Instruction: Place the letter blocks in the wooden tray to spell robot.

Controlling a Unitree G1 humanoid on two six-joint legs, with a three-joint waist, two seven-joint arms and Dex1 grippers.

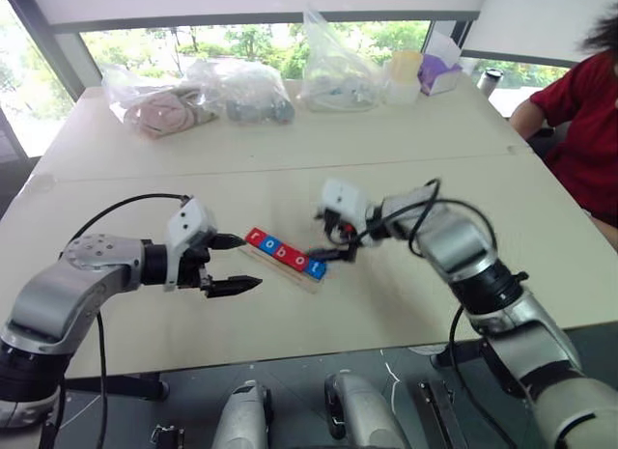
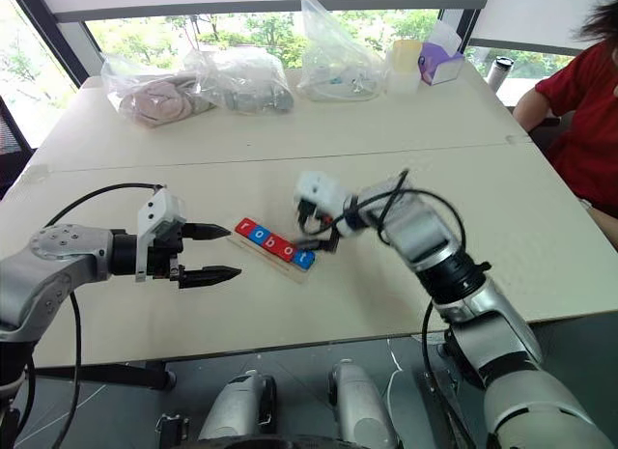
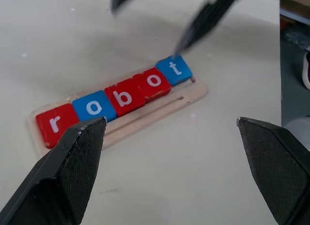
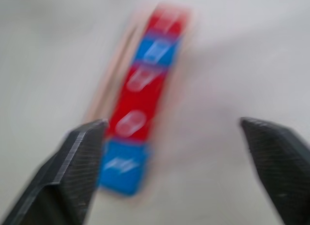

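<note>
Right gripper [image 1: 333,238]: jaws apart, holding nothing, just above the t end of the tray [image 3: 191,96].
Left gripper [image 1: 237,264]: jaws wide apart, empty, near the r end.
Blocks [image 3: 125,97]: five in a row in the tray, reading r-o-b-o-t; near the desk's middle, well off its edges.
Seating: the t tile perhaps overhangs the rim; hard to judge.
Handling: light, stiff, thin tiles, likely slick; pinch opposite side edges.

The letter blocks [image 3: 115,100] in the wooden tray [image 3: 160,111] read "robot" in white lowercase. The r stood on red, the first o on blue, b and the second o on red, t on blue.
</note>
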